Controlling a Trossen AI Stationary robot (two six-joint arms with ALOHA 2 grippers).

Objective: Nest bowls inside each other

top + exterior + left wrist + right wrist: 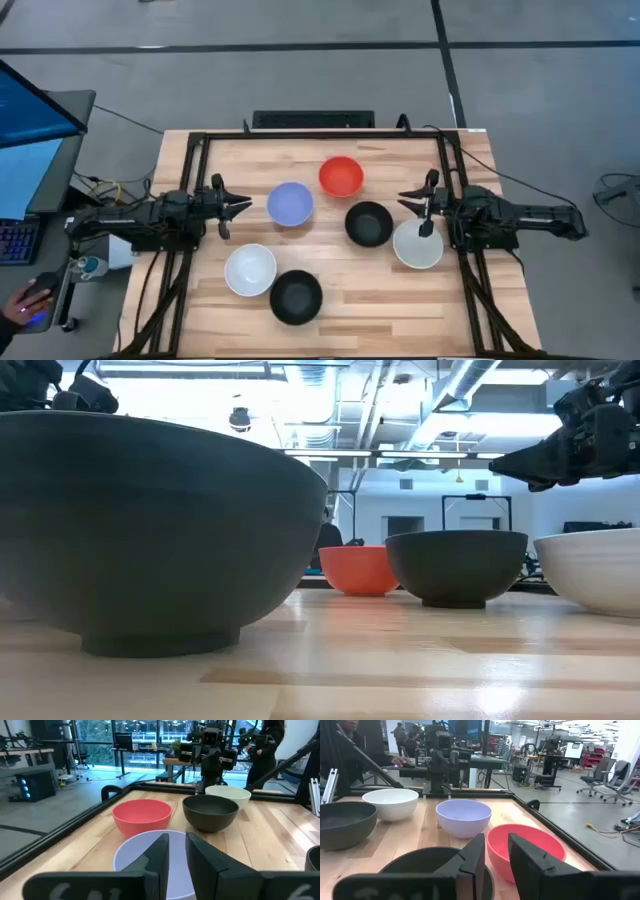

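Six bowls stand on their bases on the wooden table. In the high view I see the lavender bowl point(290, 204), the red bowl point(341, 176), a black bowl point(369, 223), a white bowl point(418, 245), a second white bowl point(250, 270) and a second black bowl point(296, 297). My left gripper point(247, 205) point(176, 845) hovers just left of the lavender bowl point(150, 855), its fingers a narrow gap apart. My right gripper point(403, 197) point(496, 845) hovers over the far rim of the right white bowl, facing the black bowl point(435, 865) and the red bowl point(525, 847), also narrowly open.
A black metal frame point(200, 140) runs along the table's left, far and right sides. A monitor and keyboard point(15, 240) sit off the left edge, where a person's hand point(30, 298) rests on a mouse. Bare wood point(400, 310) lies toward the near right corner.
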